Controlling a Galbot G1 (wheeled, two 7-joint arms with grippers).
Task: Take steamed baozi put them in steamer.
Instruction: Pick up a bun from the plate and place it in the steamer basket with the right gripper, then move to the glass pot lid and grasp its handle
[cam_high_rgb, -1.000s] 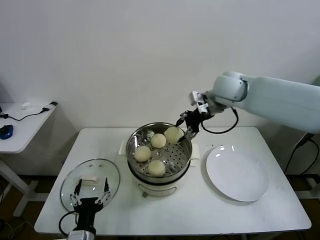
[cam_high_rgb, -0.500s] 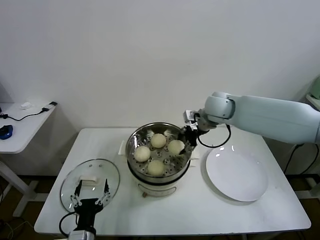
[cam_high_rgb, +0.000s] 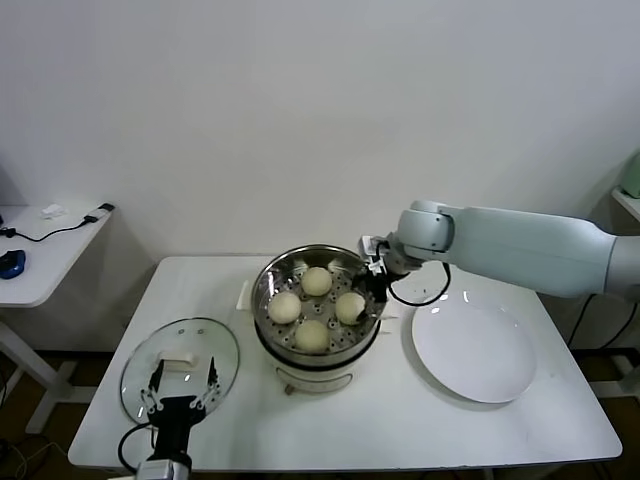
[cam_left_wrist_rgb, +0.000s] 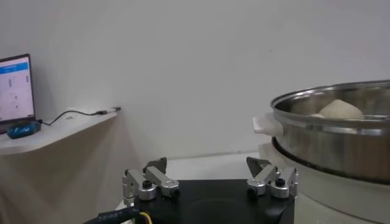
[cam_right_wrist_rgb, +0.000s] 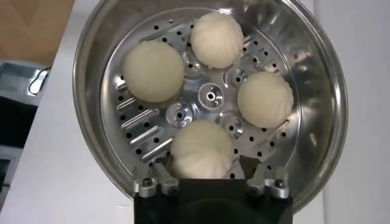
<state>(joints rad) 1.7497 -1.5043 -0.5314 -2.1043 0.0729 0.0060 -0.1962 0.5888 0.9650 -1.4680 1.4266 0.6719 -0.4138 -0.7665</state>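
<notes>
White plate (cam_high_rgb: 475, 352), glass lid (cam_high_rgb: 180, 369) (apart)

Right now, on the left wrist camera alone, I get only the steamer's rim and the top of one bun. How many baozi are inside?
Observer: Four baozi sit apart on the perforated tray of the steamer.
Operator: Where is the right gripper?
Observer: The right gripper is low at the steamer's right rim, fingers open on either side of the nearest bun.
Operator: And what is under my left gripper?
Observer: The left gripper hangs open over the near edge of the glass lid, which lies flat on the table left of the steamer.
</notes>
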